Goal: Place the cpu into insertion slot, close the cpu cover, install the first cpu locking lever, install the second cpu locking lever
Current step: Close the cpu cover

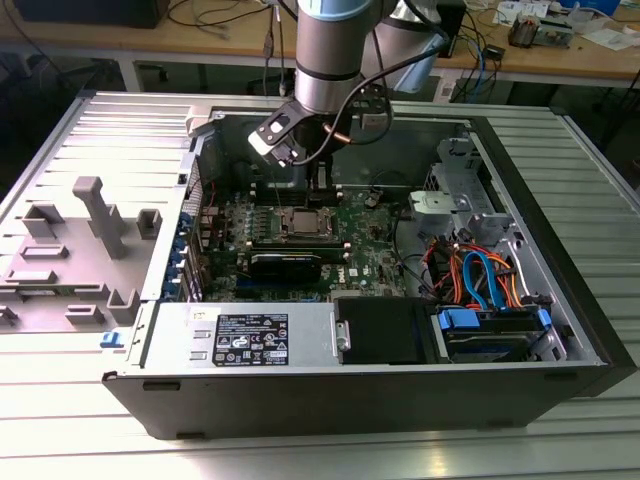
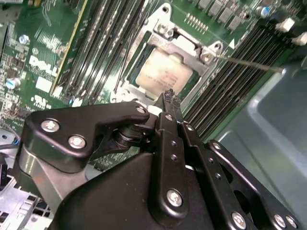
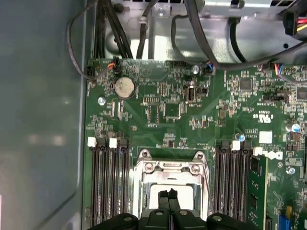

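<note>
Green motherboard (image 3: 192,120) below; jaws pressed together over the cpu (image 2: 160,72).

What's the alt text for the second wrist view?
Black gripper, fingertips shut, hovers at the edge of the cpu, which sits framed by the silver cpu cover on the green motherboard. Black memory slots flank them; a thin locking lever juts out to one side.

Colours, open case: green motherboard (image 3: 192,120), black memory slots (image 3: 110,182).
My end effector (image 3: 169,194) matte black, silver screws; cpu (image 2: 160,74) pale silvery-beige; cpu cover (image 3: 170,167) silver-grey; cables (image 1: 483,278) orange and blue; case wall (image 3: 43,120) dull grey.
</note>
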Motion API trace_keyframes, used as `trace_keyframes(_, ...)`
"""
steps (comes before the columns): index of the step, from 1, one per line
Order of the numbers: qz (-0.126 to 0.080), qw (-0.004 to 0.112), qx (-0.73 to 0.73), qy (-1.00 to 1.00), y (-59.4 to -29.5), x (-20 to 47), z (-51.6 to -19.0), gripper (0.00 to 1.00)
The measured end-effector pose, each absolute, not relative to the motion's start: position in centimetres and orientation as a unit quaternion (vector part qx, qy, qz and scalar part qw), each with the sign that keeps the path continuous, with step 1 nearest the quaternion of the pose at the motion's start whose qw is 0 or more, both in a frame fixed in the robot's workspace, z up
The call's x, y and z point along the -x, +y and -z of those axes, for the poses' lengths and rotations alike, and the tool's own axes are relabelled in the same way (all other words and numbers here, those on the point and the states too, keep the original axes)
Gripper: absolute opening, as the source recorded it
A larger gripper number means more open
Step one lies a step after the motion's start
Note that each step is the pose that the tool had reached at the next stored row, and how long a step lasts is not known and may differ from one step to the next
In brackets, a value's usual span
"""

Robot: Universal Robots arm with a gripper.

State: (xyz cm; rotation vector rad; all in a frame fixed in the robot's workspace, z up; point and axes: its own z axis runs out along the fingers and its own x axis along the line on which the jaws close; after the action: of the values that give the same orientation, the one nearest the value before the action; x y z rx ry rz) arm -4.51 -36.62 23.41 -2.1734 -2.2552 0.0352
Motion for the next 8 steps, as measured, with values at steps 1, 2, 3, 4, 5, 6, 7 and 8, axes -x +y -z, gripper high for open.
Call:
trace_keyframes(1,-0.011,0.005,0.694,-0.72,-36.6,4.7,-23.4,0.11)
trace_keyframes(2,-0.011,0.005,0.693,-0.721,-36.6,5.0,-23.3,0.11)
trace_keyframes(3,-0.011,0.005,0.693,-0.721,-36.7,5.3,-23.3,0.11)
trace_keyframes(4,-0.011,0.005,0.691,-0.723,-36.7,5.5,-23.2,0.11)
trace_keyframes(5,-0.011,0.005,0.69,-0.724,-36.7,5.7,-23.2,0.11)
trace_keyframes(6,-0.011,0.005,0.688,-0.725,-36.8,5.8,-23.2,0.11)
trace_keyframes(7,-0.011,0.005,0.685,-0.728,-36.8,6.0,-23.1,0.11)
trace_keyframes(8,-0.011,0.005,0.683,-0.731,-36.8,6.1,-23.1,0.11)
